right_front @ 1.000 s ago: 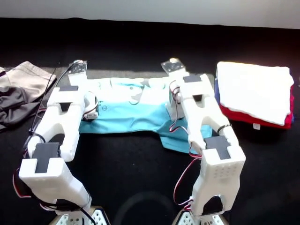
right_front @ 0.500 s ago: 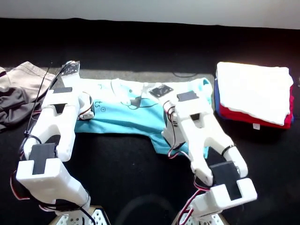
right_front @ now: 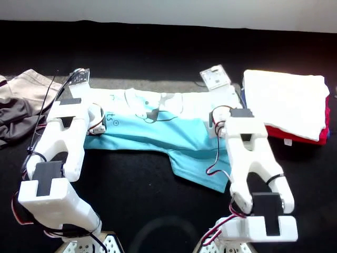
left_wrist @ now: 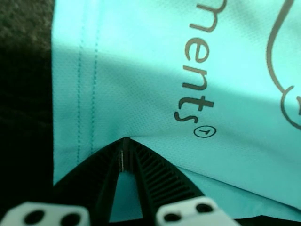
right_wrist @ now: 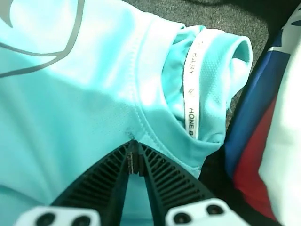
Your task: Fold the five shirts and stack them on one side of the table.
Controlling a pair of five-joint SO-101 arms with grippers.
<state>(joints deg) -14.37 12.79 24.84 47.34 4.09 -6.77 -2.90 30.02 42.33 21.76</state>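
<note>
A teal shirt (right_front: 158, 132) with grey print lies spread across the middle of the black table. My left gripper (left_wrist: 123, 157) is shut on its hemmed edge at the shirt's left end (right_front: 100, 126). At the shirt's right end my right gripper (right_wrist: 134, 160) is shut on the fabric just beside the collar (right_wrist: 197, 94). A loose flap of the shirt (right_front: 197, 166) hangs toward the table's front. A stack of folded shirts, white (right_front: 287, 100) over red (right_front: 274, 132) and blue (right_front: 243, 97), sits at the right.
Two unfolded garments, one beige (right_front: 29, 87) and one dark grey (right_front: 16, 116), lie bunched at the table's left edge. The folded stack's blue and red layers (right_wrist: 251, 136) sit close beside the right gripper. Cables run along both arms.
The right arm has lifted a little and shifted slightly toward the stack. The left arm shifted slightly left a second ago and then held still. The shirt now lies wider.
</note>
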